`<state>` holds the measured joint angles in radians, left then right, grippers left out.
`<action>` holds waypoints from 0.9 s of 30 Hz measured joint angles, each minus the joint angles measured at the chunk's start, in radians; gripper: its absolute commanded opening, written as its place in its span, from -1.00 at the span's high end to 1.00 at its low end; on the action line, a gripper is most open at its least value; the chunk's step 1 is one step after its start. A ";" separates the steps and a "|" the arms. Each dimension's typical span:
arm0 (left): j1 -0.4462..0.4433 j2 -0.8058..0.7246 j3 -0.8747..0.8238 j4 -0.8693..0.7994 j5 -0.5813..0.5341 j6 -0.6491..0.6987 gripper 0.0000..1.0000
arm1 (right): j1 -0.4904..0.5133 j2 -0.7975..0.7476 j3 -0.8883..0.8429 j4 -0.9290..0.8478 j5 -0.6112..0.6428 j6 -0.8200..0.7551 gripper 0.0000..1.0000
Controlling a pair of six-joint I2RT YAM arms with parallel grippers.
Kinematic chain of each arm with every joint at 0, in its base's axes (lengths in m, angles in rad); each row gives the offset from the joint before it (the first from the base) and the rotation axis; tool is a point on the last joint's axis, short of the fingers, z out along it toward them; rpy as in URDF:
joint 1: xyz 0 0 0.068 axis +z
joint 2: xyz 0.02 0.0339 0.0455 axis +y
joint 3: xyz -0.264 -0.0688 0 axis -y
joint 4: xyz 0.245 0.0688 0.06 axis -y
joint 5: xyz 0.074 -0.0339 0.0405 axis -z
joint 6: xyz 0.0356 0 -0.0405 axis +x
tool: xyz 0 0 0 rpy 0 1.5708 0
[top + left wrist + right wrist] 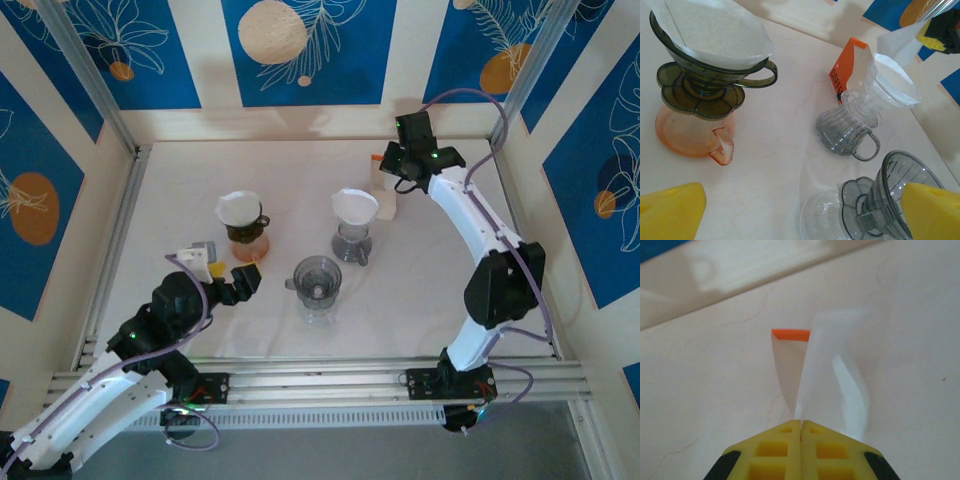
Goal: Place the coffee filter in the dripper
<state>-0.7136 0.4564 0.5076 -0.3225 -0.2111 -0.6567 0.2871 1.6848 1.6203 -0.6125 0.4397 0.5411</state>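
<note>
Bench (180, 190): white, walled, carrying three brewing sets and one box.

Far left set: dark dripper (243, 212) lined with paper, seated on an orange server (687, 135).

Middle set: clear dripper (355, 208) lined with paper, seated on a ribbed grey server (842, 130).

Near set: empty dripper (318, 278) on a clear server, no paper inside. It stands near of and between the other two.

Filter box (383, 192): orange with a pale side, upright at far right, just right of the clear dripper.

Left pincer (802, 205): released, yellow fingers spread wide, grasping nothing. It hovers at near left, pointed at the three sets, the empty dripper beside its right finger.

Right pincer (801, 426): clenched, tips pressed together, grasping the coffee filter (832, 365) by its near corner. The sheet fans out beyond the tips, raised off the bench at far right above the filter box, well apart from the empty dripper.
</note>
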 measured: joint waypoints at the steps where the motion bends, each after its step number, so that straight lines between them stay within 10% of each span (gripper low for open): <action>1: 0.000 -0.002 0.000 0.000 0.000 0.000 -1.00 | 0.001 -0.021 -0.008 0.000 0.006 -0.008 1.00; 16: 0.000 -0.032 0.000 -0.008 0.000 0.011 -1.00 | 0.145 -0.426 -0.129 -0.084 -0.269 -0.108 1.00; 27: 0.000 -0.032 0.008 -0.014 0.000 0.039 -1.00 | 0.409 -0.415 0.027 -0.460 -0.477 -0.169 1.00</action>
<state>-0.7136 0.4248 0.5152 -0.3370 -0.2108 -0.6178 0.6960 1.2701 1.6470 -1.0721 -0.0376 0.3725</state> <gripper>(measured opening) 0.998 0.054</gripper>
